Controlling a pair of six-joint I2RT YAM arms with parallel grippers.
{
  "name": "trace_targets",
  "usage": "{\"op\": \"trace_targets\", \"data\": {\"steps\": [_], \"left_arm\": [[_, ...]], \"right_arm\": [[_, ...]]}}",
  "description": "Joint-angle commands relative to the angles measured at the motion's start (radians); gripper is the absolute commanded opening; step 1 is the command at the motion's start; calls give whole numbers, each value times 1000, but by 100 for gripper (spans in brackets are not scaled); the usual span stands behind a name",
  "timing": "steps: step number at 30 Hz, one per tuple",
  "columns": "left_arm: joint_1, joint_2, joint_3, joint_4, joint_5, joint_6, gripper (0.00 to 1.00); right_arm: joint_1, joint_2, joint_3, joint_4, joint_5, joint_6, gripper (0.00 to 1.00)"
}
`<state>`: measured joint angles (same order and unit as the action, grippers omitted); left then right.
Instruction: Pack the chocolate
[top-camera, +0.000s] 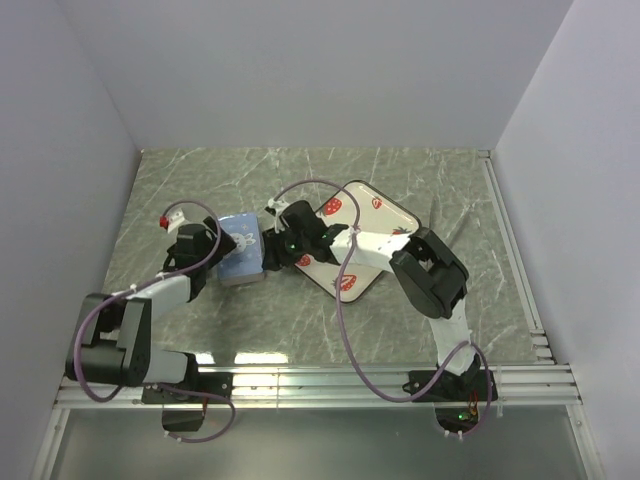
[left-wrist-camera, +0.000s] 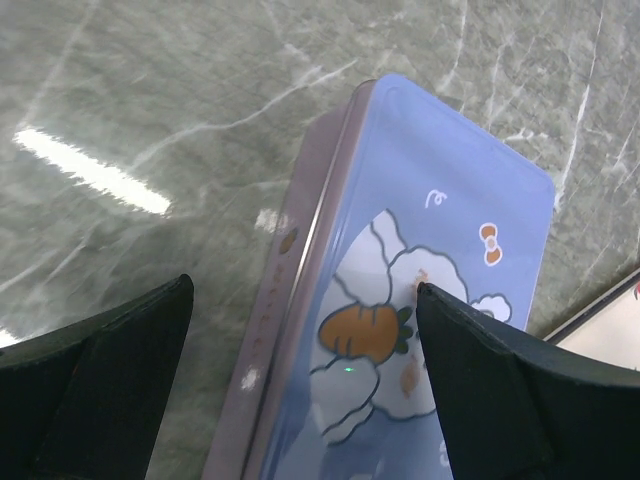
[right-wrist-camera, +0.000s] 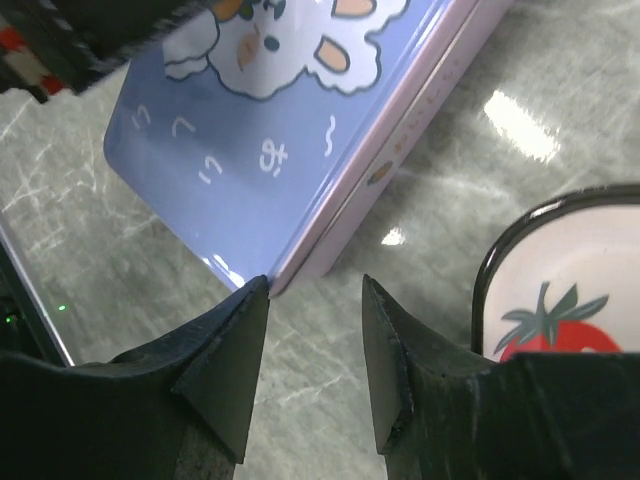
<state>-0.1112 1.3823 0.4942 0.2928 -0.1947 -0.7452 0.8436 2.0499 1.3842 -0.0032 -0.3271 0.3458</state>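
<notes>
A grey-green marbled worktop sits between white walls. A little left of its centre, about midway between the near and far edges, lies a flat rectangular blue tin. Its lid is on and carries a printed white rabbit holding an orange carrot. Where the chocolate is I cannot tell; none of it shows in any view.

Just right of the tin, around the centre of the worktop, lies a cream tray with a dark rim and printed red strawberries. It is turned so that one corner points at the far edge.

The left gripper reaches in from the near left and is at the tin's left side. In the left wrist view the tin fills the middle, and the left gripper has its jaws spread wide. One finger is over bare marble and the other over the lid, with the tin's long edge between them. A corner of the tray shows at the right.

The right gripper reaches across the tray to the tin's right side. In the right wrist view the right gripper has its jaws a narrow gap apart and pinches nothing. A corner of the tin lies just beyond one fingertip, and the tray is at the right.
</notes>
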Motion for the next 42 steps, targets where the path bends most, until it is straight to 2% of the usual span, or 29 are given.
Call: {"op": "trace_targets", "data": {"steps": [1, 8, 18, 24, 36, 42], "left_arm": [[-4, -89, -31, -3, -55, 4, 100], [-4, -201, -49, -18, -74, 23, 99], [4, -420, -71, -81, -114, 52, 99], [39, -488, -55, -103, -66, 79, 99], [189, -466, -54, -32, 136, 69, 99], [199, -540, -60, -52, 149, 70, 99]], "right_arm": [[6, -57, -27, -41, 42, -34, 49], [-11, -122, -68, -46, 80, -50, 51], [-66, -307, -203, -37, 186, -87, 59], [-165, -451, -335, 28, 214, -87, 61], [-458, -766, -599, 118, 197, -39, 61], [-489, -959, -697, 92, 290, -21, 62]]}}
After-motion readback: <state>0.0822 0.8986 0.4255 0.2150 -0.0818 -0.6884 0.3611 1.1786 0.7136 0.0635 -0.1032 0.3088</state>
